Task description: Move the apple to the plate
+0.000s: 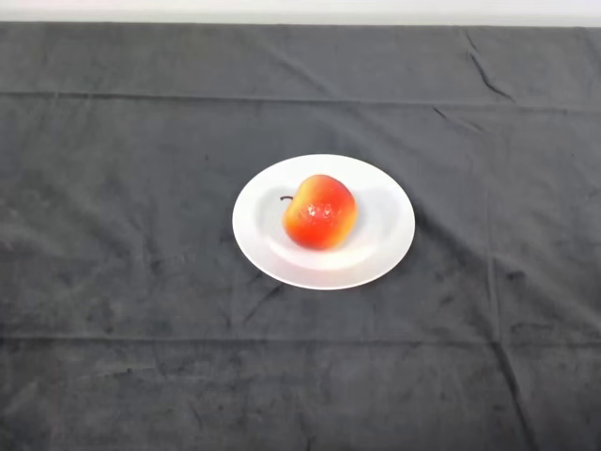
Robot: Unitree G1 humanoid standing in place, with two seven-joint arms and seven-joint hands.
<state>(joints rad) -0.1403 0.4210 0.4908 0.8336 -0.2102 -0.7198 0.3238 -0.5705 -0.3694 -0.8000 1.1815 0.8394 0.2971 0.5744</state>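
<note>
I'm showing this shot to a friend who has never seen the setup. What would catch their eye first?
The red and orange apple, the only bright colour here, sits in the middle of a round white plate at the centre of the view. Around the plate spreads a dark, wrinkled cloth covering the table.

A white plate [385, 246] sits mid-table on the dark cloth [122, 235].

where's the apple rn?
In the head view the apple sits on the white plate, near its middle, with the plate about centre of the dark cloth.
</note>
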